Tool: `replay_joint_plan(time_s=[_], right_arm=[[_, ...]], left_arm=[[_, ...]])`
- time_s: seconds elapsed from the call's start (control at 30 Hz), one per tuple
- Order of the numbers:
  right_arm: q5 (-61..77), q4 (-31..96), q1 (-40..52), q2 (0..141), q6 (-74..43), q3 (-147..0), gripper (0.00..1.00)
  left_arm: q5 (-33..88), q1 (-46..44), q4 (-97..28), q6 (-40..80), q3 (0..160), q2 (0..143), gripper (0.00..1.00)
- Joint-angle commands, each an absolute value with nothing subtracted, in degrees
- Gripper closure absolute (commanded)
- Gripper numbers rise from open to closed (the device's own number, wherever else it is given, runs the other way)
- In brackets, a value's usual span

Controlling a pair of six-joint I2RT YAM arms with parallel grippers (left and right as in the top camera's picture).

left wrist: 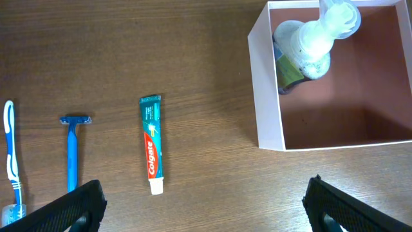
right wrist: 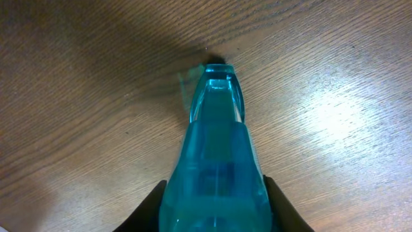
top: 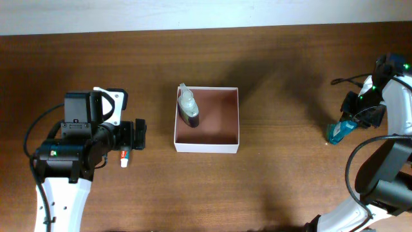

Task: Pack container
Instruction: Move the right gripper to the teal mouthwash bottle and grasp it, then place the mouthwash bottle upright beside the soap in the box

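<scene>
The right fingers [right wrist: 286,209] are clamped on a translucent blue bottle [right wrist: 215,148], one on each flank of its body, its narrow end pointing toward the worktop [right wrist: 335,109]. That arm is folded at the worktop's right edge, well to the right of the container [top: 207,147], with open wood between them.

The left fingers [left wrist: 77,206] stand wide apart and hold nothing. They hover left of the container, with the wrist aimed toward it. Beyond them lies a toothpaste tube [left wrist: 152,145], near the container's left wall but not touching it. Farther left is a blue razor [left wrist: 72,151], and a toothbrush [left wrist: 10,154] is farthest from the container.

The container sits mid-worktop, open side up. A pump bottle [left wrist: 306,45] leans in its far-left corner, and the reddish-brown floor is open beside it
</scene>
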State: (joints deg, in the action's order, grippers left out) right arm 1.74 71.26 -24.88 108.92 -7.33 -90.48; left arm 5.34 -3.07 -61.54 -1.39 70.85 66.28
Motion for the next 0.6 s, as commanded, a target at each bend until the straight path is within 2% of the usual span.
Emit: replay_joint_plan(time_s=[0.0,0.13,0.2,0.47,0.57], right_arm=[[3.07,71.57,-25.15,107.98,-7.29,-90.13,0.81],[3.49,72.05,-25.15,105.62,-7.29,-90.89,0.94],[4.91,73.25,-24.99,104.12,-7.29,-91.98,0.96],[4.97,79.57,-16.58,94.8,-6.17,-97.54,0.96],[4.99,82.24,-8.88,90.37,-6.2,-101.71,0.96]], left_arm=[[4.71,-3.22,-61.6,-0.84,71.83,66.43,0.0],[4.71,-3.22,-61.6,-0.84,71.83,66.43,0.0],[4.71,-3.22,-61.6,-0.84,71.83,66.43,0.01],[4.71,-3.22,-61.6,-0.84,71.83,66.43,0.0],[4.73,-3.22,-61.6,-0.84,71.83,66.43,0.01]])
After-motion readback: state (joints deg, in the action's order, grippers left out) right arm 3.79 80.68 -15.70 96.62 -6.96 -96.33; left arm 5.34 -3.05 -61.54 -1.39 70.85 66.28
